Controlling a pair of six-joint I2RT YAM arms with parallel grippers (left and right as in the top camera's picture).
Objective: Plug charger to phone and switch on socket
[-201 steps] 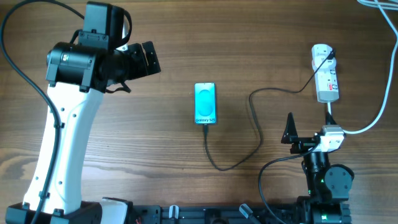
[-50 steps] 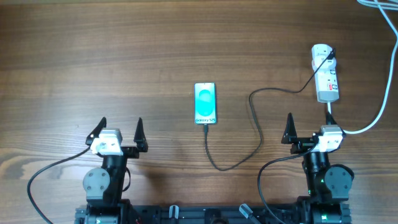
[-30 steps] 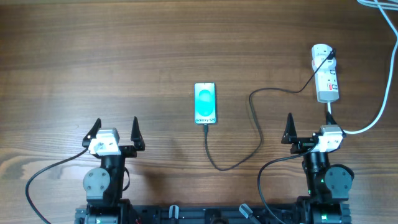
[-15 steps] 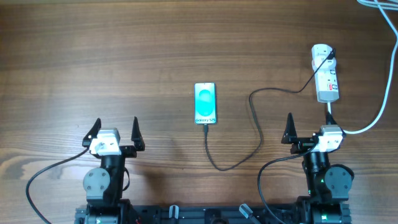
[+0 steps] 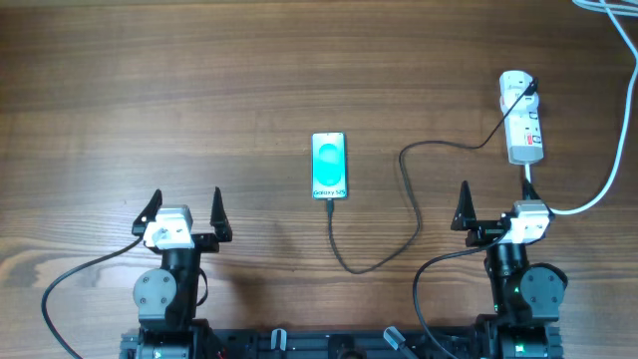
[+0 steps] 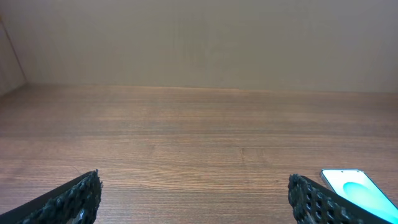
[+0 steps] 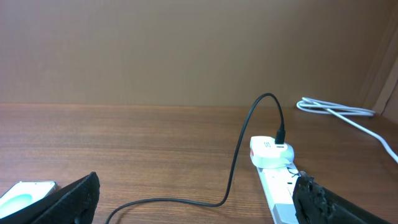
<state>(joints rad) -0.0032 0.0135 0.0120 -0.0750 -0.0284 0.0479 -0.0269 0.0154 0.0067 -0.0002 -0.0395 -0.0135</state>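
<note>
With the charger [image 5: 414, 214] seemingly seated in the near end of the phone [image 5: 329, 167] at the middle of the worktop [image 5: 199, 90], we judge only switching on the socket [image 5: 522, 130] at far right remains, so our right tool [image 5: 496, 209], spread and empty like the left tool [image 5: 186, 204], must reach forward to it.

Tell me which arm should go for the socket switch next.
Right, I'd say. The socket lies just ahead of the open right gripper and shows in its wrist view; the left gripper sits on the left side of the phone.
</note>
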